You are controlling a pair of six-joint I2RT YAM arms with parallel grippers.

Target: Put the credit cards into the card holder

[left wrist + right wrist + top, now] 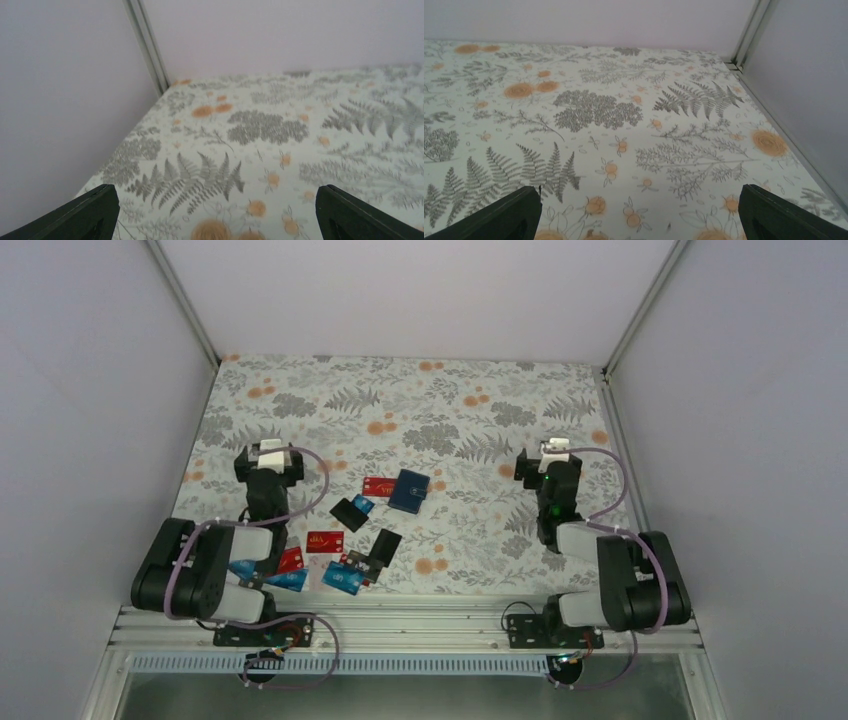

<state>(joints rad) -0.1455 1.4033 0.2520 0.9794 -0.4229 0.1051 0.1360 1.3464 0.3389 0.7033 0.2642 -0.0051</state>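
Observation:
The card holder (409, 490), a dark navy wallet, lies mid-table. Credit cards are scattered to its left and nearer the front edge: a red card (378, 486) beside the holder, a black card (348, 513) overlapping a blue one, another red card (325, 541), a second black card (385, 543) and several light blue cards (342, 578) near the front. My left gripper (268, 455) (215, 190) hovers left of the cards, open and holding nothing. My right gripper (553, 452) (639, 190) is far to the right, open too. Both wrist views show only patterned cloth between the fingers.
A floral cloth (420, 400) covers the table. White walls with metal corner posts (182, 300) close in the left, back and right sides. A metal rail (400, 625) runs along the front edge, carrying both arm bases.

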